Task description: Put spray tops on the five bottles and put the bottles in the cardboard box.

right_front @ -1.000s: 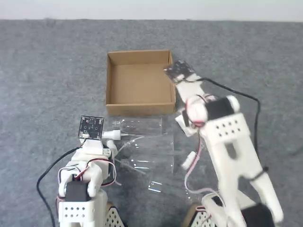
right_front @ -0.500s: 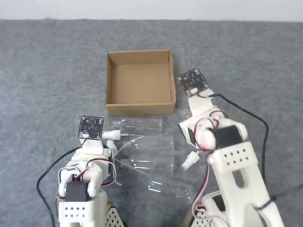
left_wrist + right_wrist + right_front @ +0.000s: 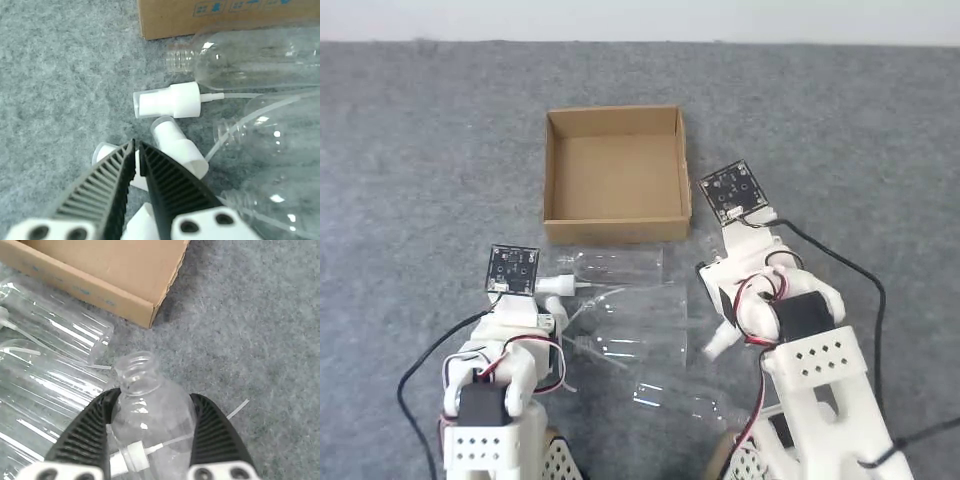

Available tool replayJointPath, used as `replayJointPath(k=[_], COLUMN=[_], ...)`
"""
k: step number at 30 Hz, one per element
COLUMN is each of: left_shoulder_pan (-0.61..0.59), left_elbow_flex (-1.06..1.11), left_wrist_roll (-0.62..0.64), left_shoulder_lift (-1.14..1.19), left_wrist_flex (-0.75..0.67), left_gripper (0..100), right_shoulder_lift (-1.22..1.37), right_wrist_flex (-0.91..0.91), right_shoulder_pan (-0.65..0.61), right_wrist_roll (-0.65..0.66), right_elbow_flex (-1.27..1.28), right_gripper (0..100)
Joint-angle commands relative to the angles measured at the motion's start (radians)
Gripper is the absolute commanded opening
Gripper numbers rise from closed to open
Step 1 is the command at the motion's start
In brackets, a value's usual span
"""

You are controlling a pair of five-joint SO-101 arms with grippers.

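Note:
The open cardboard box (image 3: 614, 165) holds nothing. Several clear uncapped bottles (image 3: 625, 300) lie on the carpet in front of it, between the arms. My right gripper (image 3: 155, 395) is shut on a clear bottle (image 3: 145, 400) whose open neck points toward the box corner (image 3: 150, 315); a white spray top (image 3: 127, 457) with its tube shows at the bottle's base. Low over the carpet, my left gripper (image 3: 136, 146) is shut and holds nothing. It sits just short of two white spray tops (image 3: 170, 102) (image 3: 181, 149), with a third (image 3: 102, 152) beside its fingers.
Grey carpet (image 3: 430, 150) spreads wide on both sides of the box. More bottles (image 3: 250, 55) (image 3: 272, 130) lie close to the left gripper. Another white spray top (image 3: 720, 343) rests beside the right arm (image 3: 800, 320).
The right arm has pulled back from the box's right wall toward the near side and turned its wrist. The left arm and the loose bottles have not moved.

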Motion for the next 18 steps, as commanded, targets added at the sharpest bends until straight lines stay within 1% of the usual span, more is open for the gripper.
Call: replayJointPath(k=[1,6,10,13,16,18], left_shoulder_pan=[0.002,-0.002,-0.009,-0.054,-0.068,-0.074], left_elbow_flex=[-0.013,-0.016,-0.088,-0.131,-0.188,-0.223], left_wrist_roll=[-0.003,-0.008,-0.011,-0.008,-0.011,-0.049], left_shoulder_lift=[-0.025,-0.025,-0.025,-0.025,-0.025,-0.025], left_wrist_flex=[0.005,0.000,0.005,-0.003,-0.026,-0.044], left_gripper=[1,1,1,1,1,1], right_shoulder_lift=[-0.035,-0.031,-0.031,-0.036,-0.031,-0.031], right_wrist_flex=[-0.025,-0.028,-0.030,-0.051,-0.070,-0.070], right_shoulder_pan=[0.039,0.067,0.065,0.067,0.067,0.067], right_wrist_roll=[-0.009,-0.009,-0.009,-0.009,-0.009,-0.009], right_elbow_flex=[-0.014,-0.014,-0.005,0.014,0.025,0.025], right_gripper=[0.6,0.6,0.6,0.6,0.6,0.6])
